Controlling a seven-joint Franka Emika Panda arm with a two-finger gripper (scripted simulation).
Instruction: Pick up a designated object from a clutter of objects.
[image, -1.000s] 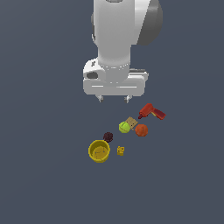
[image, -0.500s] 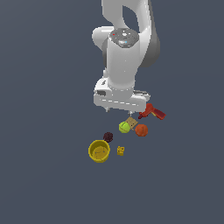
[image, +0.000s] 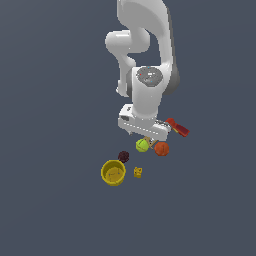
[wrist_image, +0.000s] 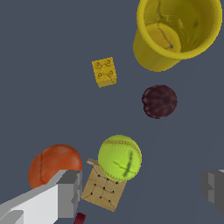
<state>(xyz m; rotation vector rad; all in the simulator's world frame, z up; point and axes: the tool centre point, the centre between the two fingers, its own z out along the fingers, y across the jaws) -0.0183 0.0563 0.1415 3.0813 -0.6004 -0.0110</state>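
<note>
Claw (wrist_image: 141, 192) is wide open w/ nothing held, above the clutter. The yellow-green ball (wrist_image: 119, 158) lies on the counter (wrist_image: 52, 109) between the fingers, touching the tan block (wrist_image: 103, 190) (orange ball (wrist_image: 53, 165) just beside).

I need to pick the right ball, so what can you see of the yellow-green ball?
The ball is round, yellow-green, fuzzy-looking like a tennis ball, with a thin curved seam and dark cracks on its face. It lies on the floor, overlapping a corner of the tan block, with the orange ball beyond that block and the purple ball apart from it. The gripper is open above it and not touching it.
</note>
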